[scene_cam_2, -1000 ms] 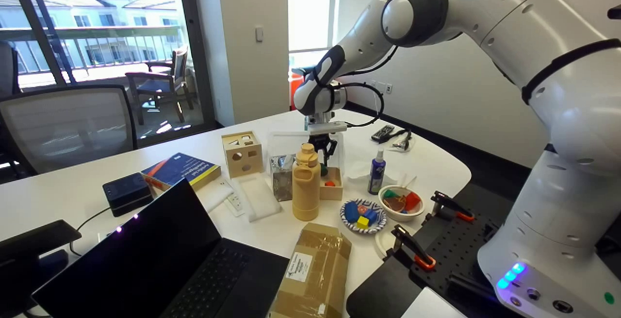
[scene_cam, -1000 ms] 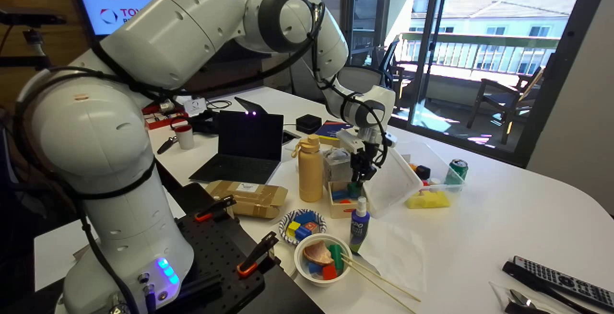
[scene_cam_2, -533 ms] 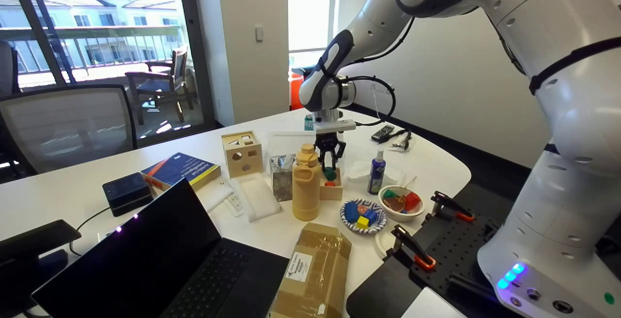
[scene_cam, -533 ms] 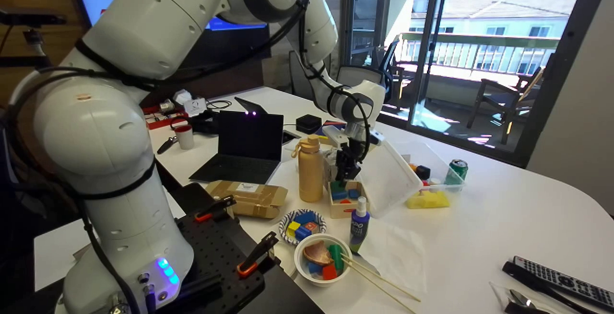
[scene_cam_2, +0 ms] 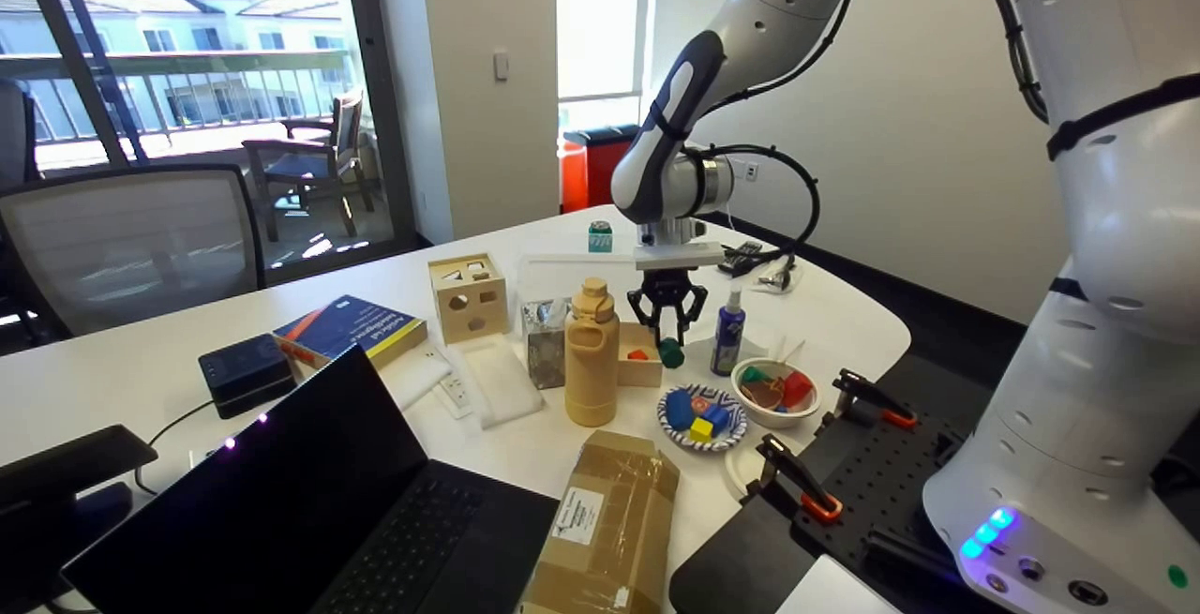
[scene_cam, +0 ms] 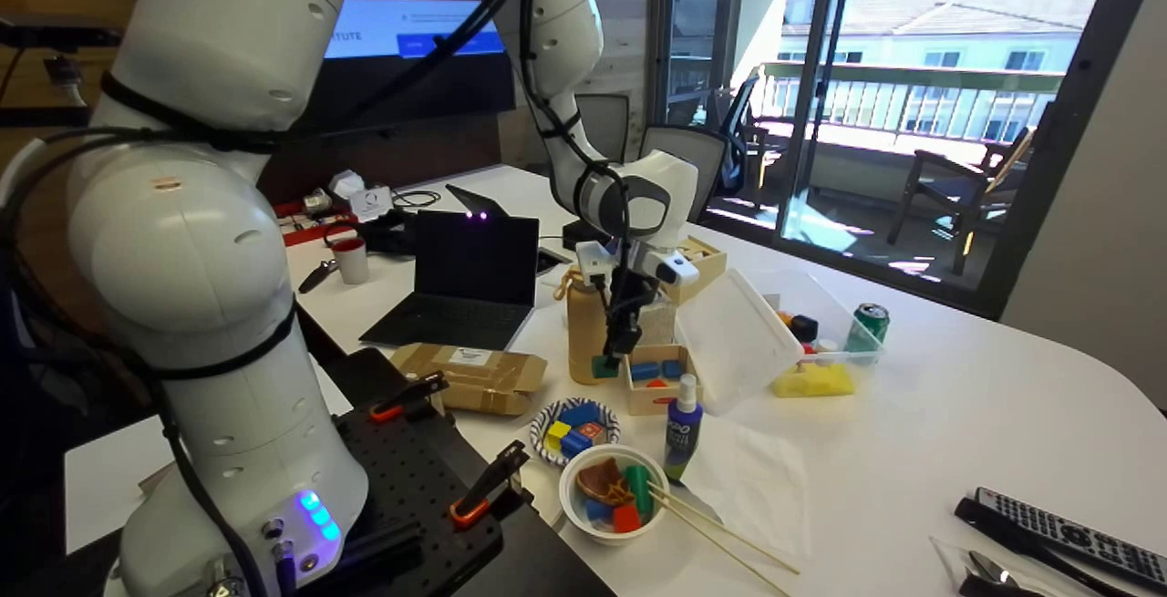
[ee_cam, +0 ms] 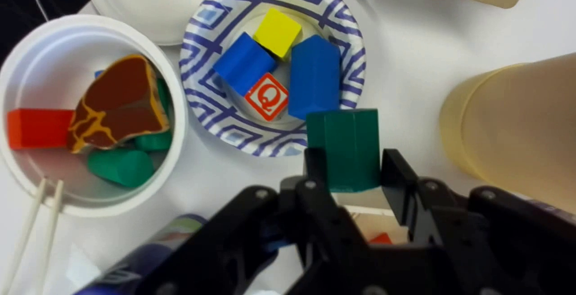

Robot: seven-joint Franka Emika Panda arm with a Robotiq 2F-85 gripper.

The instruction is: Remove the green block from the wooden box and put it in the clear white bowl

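1. The fingers (ee_cam: 398,175) pinch the green block (ee_cam: 346,148), one against each side, near the middle of the wrist view.
2. Held above the table (scene_cam: 912,451), the block is out of the wooden box (scene_cam: 645,401); in an exterior view it shows left of that box, across the lower part of the tan bottle (scene_cam: 583,328).
3. The box, near the centre of that frame, holds blue blocks (scene_cam: 645,370) and a red piece (scene_cam: 656,384).
4. The clear white bowl (ee_cam: 49,79) fills the left of the wrist view, containing a red block (ee_cam: 40,128), green pieces (ee_cam: 121,166) and a brown piece (ee_cam: 121,97).
5. Just beside it, upper centre, sits the patterned bowl (ee_cam: 195,56).
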